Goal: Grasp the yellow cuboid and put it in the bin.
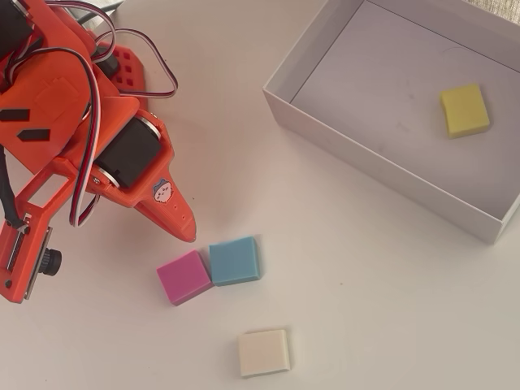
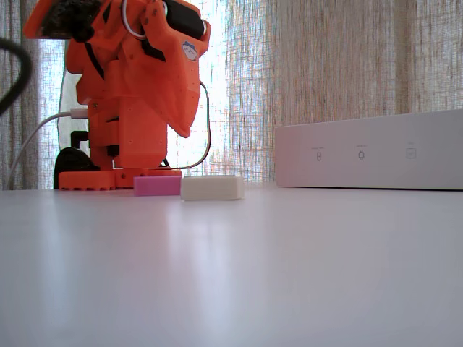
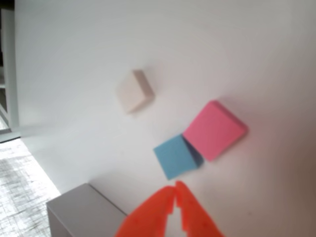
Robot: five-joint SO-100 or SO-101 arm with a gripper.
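Note:
The yellow cuboid (image 1: 465, 110) lies flat on the floor of the bin (image 1: 341, 142), toward its right end in the overhead view. My orange gripper (image 1: 188, 231) hangs far to the left of the bin, above the table, its tip just above a pink block (image 1: 184, 276) and a blue block (image 1: 235, 260). In the wrist view the gripper (image 3: 176, 186) is shut, fingertips pressed together with nothing between them. The fixed view shows the gripper (image 2: 182, 130) raised off the table and only the bin's (image 2: 369, 155) outer wall.
A cream-white block (image 1: 263, 352) lies below the pink and blue pair, which touch at a corner. The arm's base (image 1: 122, 69) sits at the top left. A curtain (image 2: 325, 72) hangs behind the table.

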